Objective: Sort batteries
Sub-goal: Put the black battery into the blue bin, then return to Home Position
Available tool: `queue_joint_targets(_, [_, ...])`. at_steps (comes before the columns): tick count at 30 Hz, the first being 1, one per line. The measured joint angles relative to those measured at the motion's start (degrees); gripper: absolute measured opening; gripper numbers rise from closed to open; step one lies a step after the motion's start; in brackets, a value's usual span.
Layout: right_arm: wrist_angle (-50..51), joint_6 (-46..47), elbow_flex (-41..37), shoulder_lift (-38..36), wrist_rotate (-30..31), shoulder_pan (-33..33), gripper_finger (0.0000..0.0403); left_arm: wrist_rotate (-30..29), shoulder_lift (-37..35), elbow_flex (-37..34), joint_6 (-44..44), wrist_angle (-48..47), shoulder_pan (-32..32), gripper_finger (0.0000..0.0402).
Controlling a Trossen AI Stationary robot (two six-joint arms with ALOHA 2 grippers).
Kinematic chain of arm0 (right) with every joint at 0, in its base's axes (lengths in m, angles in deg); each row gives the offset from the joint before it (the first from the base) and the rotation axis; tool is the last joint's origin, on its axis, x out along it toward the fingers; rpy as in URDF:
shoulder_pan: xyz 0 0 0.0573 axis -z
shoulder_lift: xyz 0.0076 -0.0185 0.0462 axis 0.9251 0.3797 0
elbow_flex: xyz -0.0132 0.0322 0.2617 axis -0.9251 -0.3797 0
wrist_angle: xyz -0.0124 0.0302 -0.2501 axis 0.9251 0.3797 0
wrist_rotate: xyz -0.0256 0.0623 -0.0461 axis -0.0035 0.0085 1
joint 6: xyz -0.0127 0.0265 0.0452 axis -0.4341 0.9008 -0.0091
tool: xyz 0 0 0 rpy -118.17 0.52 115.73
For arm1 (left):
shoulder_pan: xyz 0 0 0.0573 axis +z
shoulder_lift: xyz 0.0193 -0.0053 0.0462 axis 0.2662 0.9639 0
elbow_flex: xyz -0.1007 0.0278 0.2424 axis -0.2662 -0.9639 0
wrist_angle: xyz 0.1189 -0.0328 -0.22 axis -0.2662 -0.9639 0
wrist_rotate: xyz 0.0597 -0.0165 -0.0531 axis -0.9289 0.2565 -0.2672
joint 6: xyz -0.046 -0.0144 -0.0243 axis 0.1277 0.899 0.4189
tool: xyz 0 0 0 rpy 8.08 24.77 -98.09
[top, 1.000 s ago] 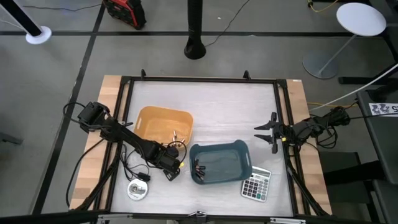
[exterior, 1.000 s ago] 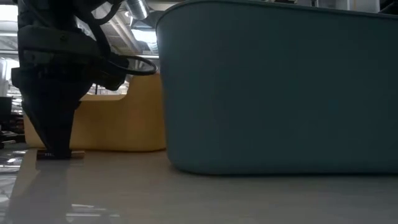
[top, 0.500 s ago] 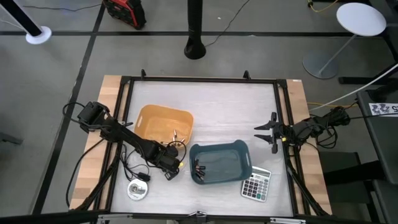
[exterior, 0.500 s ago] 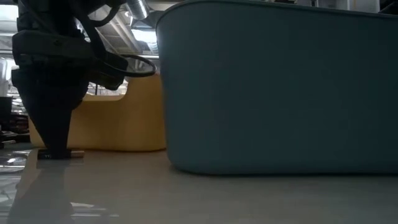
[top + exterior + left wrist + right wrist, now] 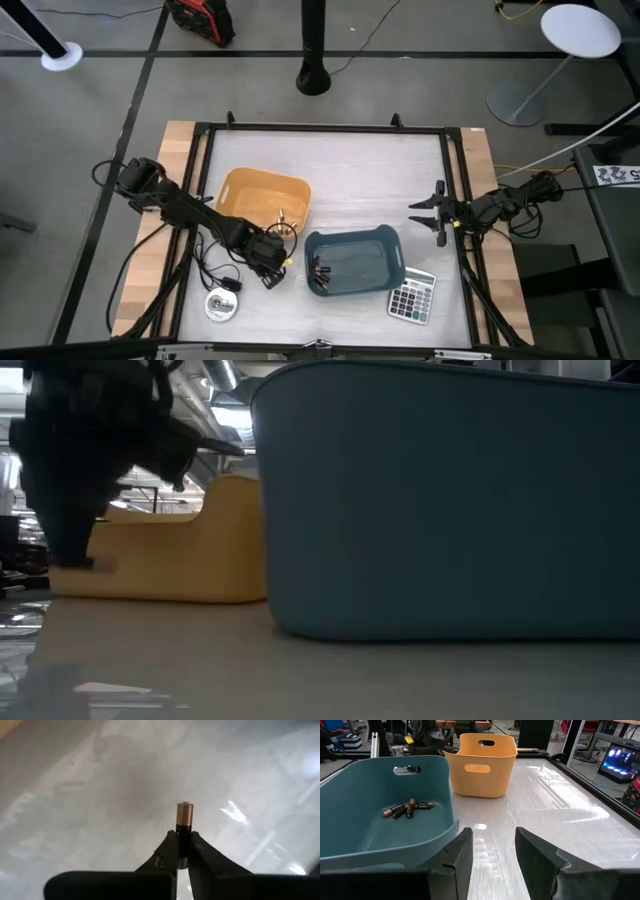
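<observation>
My left gripper (image 5: 268,276) is shut on a small dark battery with a coppery end (image 5: 184,818), a little above the table between the orange bin (image 5: 264,200) and the teal bin (image 5: 354,262). In the low view the left gripper (image 5: 76,560) hangs clear of the tabletop. Several dark batteries with coppery ends (image 5: 408,808) lie on the teal bin's floor. A few silvery batteries (image 5: 282,217) lie in the orange bin. My right gripper (image 5: 432,213) waits open at the table's right edge, with nothing between its fingers. My left gripper pinches the battery's dark body (image 5: 183,834) between its two fingertips, and the coppery end (image 5: 185,812) sticks out past them. The fingers come from above and point down, lying across the battery. The battery is lifted clear of the table and lies about level.
A calculator (image 5: 411,297) lies near the front right beside the teal bin. A round silver disc (image 5: 221,304) and a thin black cable (image 5: 212,272) lie at the front left, close to the left gripper. Bare tabletop stretches behind both bins.
My left gripper has risen from the tabletop and drawn slightly toward the table's left edge. The battery, which lay on the table at its fingertips, has come up with it and now hangs clear.
</observation>
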Motion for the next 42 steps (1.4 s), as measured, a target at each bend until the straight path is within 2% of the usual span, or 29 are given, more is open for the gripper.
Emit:
queue_joint_targets(6, [0.0, 0.0, 0.0, 0.0, 0.0, 0.0, 0.0145, 4.1, -4.9, 0.2, 0.9, 5.8, 0.1, 0.0019])
queue_joint_targets(12, [0.0, 0.0, 0.0, 0.0, 0.0, 0.0, 0.0145, 3.8, -9.3, 0.2, -2.8, 19.9, 0.3, 0.0016])
queue_joint_targets(15, [0.0, 0.0, 0.0, 0.0, 0.0, 0.0, 0.0145, 0.2, -10.5, 0.2, -7.3, 27.0, 0.6, 0.0022])
queue_joint_targets(21, [0.0, 0.0, 0.0, 0.0, 0.0, 0.0, 0.0145, -11.9, -10.1, 0.3, -19.2, 37.7, 2.5, 0.0036])
queue_joint_targets(27, [0.0, 0.0, 0.0, 0.0, 0.0, 0.0, 0.0145, -13.9, -10.1, 0.3, -31.2, 40.2, 4.4, 0.0056])
queue_joint_targets(33, [0.0, 0.0, 0.0, 0.0, 0.0, 0.0, 0.0145, -13.8, -10.0, 0.3, -38.4, 40.5, 4.5, 0.0084])
queue_joint_targets(38, [0.0, 0.0, 0.0, 0.0, 0.0, 0.0, 0.0145, -14.0, -10.0, 0.3, -38.6, 40.6, 4.6, 0.0116])
queue_joint_targets(42, [0.0, 0.0, 0.0, 0.0, 0.0, 0.0, 0.0145, -14.1, -12.2, 0.3, -35.5, 39.9, 4.6, 0.0124])
